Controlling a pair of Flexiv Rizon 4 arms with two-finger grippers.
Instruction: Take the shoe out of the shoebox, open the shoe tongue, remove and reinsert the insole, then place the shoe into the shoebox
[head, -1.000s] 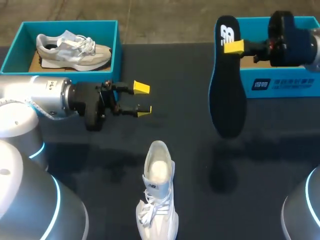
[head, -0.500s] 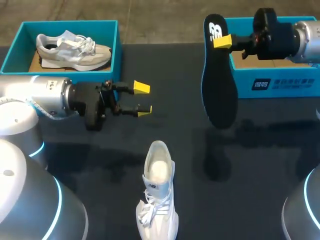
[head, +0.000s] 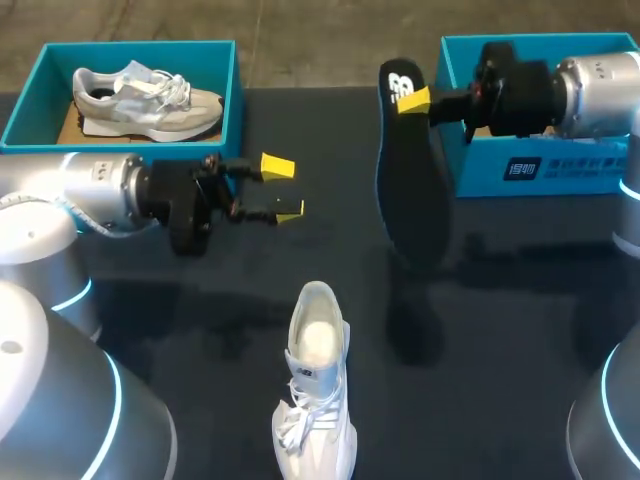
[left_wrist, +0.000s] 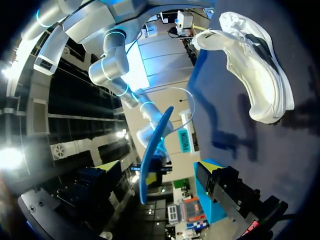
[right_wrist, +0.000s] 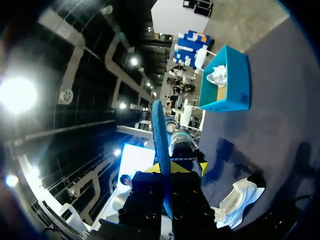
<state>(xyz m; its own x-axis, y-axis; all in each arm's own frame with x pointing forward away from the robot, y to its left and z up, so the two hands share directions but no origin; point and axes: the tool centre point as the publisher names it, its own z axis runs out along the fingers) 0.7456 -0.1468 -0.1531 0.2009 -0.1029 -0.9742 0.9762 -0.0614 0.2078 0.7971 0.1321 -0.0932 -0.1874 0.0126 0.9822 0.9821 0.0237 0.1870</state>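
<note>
The teal shoebox (head: 545, 172) sits far right, the white sneaker (head: 316, 385) front and centre. The right gripper (head: 415, 100) pinches the dark insole (head: 410, 190), hanging midair, at what seems its heel end. It is probably light and floppy, likely best fed toe-first. The left gripper (head: 283, 189) hovers spread, empty.

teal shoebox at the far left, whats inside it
A white and grey sneaker lies in the shoebox, on brown cardboard. The cardboard beneath the sneaker is partly hidden.
</note>
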